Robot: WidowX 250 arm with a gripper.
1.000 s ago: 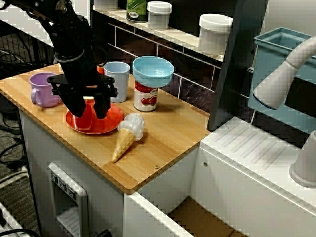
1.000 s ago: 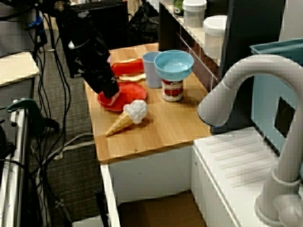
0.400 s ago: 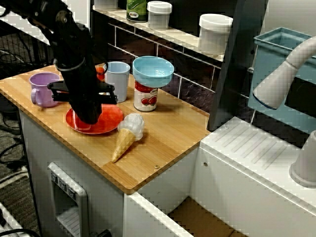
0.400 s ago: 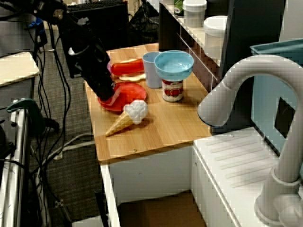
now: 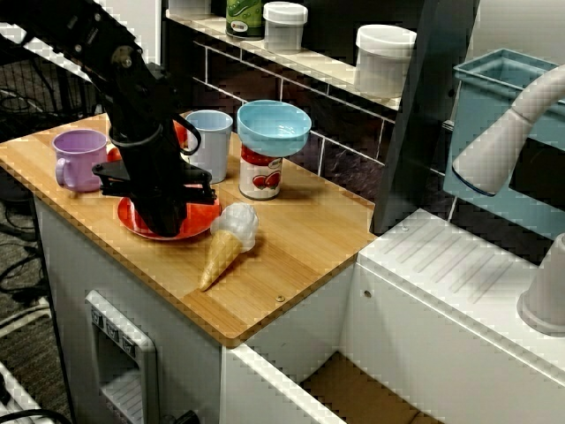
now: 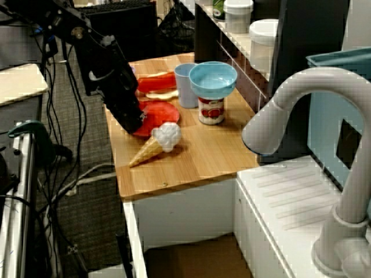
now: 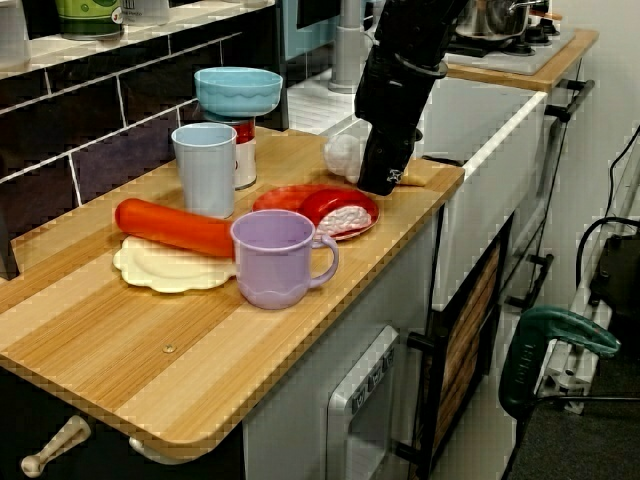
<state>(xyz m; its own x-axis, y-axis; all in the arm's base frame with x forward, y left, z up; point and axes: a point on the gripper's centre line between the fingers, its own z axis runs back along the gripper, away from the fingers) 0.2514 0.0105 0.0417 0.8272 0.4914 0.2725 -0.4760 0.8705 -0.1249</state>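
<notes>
In the low end view a red piece [image 7: 336, 213] with a white face lies on the plate [image 7: 278, 199]; the view from above hides it behind the arm [image 5: 132, 97]. The gripper [image 7: 381, 183] points down at the plate's rim nearest the cone [image 7: 343, 155], with the red piece just beside it, toward the plate's middle. The jaws are closed.
</notes>
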